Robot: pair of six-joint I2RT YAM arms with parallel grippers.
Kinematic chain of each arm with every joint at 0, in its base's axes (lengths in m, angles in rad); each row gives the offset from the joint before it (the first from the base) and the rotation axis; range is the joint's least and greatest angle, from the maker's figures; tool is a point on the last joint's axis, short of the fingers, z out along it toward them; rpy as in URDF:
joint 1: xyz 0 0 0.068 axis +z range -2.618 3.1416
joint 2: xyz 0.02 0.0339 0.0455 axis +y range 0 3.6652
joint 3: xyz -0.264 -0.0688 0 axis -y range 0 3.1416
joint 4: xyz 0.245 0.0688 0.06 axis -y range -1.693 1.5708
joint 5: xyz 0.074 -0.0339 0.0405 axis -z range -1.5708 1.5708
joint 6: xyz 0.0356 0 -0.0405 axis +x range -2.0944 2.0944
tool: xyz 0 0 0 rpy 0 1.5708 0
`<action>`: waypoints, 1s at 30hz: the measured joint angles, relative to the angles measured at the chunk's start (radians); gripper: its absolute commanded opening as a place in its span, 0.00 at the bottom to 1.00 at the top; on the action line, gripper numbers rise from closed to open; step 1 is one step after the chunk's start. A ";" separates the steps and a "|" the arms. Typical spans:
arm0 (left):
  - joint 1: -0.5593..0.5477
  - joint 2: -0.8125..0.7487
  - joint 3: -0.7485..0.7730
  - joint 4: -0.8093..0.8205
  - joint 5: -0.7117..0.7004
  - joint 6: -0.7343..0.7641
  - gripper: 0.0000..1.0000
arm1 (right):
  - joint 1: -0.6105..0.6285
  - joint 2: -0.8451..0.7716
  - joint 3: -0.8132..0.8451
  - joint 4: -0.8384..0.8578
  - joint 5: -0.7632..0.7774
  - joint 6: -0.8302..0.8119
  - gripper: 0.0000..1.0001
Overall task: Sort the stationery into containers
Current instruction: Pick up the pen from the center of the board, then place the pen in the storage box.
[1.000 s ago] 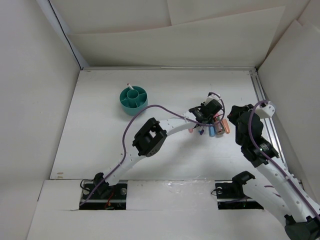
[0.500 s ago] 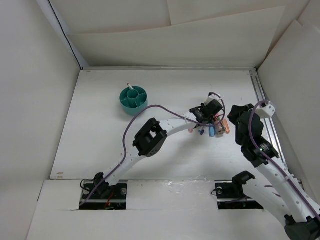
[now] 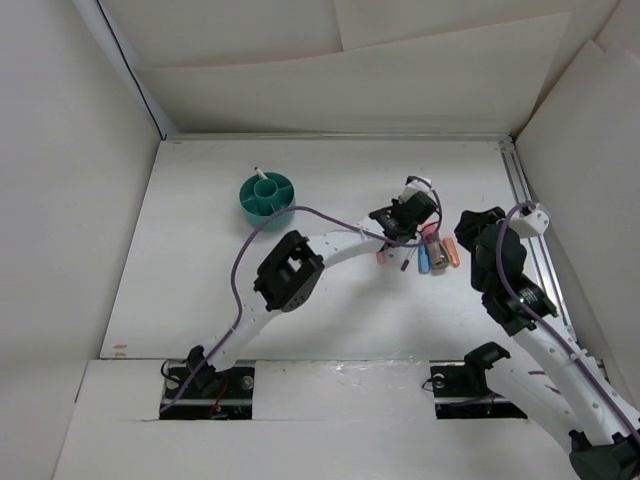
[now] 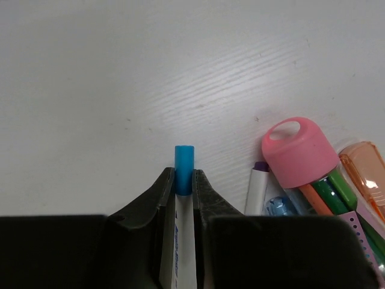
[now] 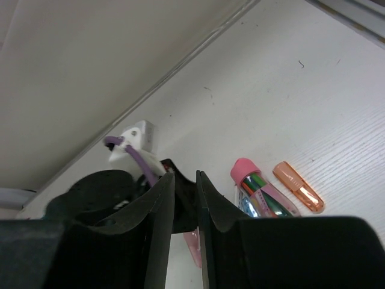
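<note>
My left gripper [image 4: 184,174] is shut on a thin white pen with a blue cap [image 4: 184,159] and holds it just above the table; in the top view it [image 3: 404,214] is left of the stationery pile [image 3: 432,256]. The pile holds a pink-capped clear case of pens [image 4: 299,153], an orange stick [image 4: 364,165] and a purple-tipped white pen [image 4: 258,180]. A pink stick [image 3: 381,257] lies apart on the left. The round teal organiser [image 3: 267,196] stands far left with a white pen in it. My right gripper [image 5: 185,177] is empty, its jaws nearly together, hovering right of the pile [image 3: 466,230].
A metal rail [image 3: 528,215] runs along the table's right edge beside the right arm. White walls close in the table at the back and on both sides. The left arm's purple cable [image 3: 300,215] arcs over the table between the organiser and the pile.
My left gripper has moved a little left and away from the pile with the blue-capped pen in it. The right arm has not moved.
</note>
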 measured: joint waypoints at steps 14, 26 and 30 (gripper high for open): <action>0.270 -0.441 -0.245 0.169 0.011 -0.091 0.00 | 0.000 -0.005 0.000 0.007 -0.016 -0.003 0.27; 0.605 -0.497 -0.386 0.277 -0.193 -0.098 0.00 | 0.000 -0.005 0.000 0.019 -0.048 -0.013 0.27; 0.583 -0.441 -0.340 0.316 -0.261 -0.035 0.00 | 0.000 -0.005 0.000 0.024 -0.056 -0.019 0.27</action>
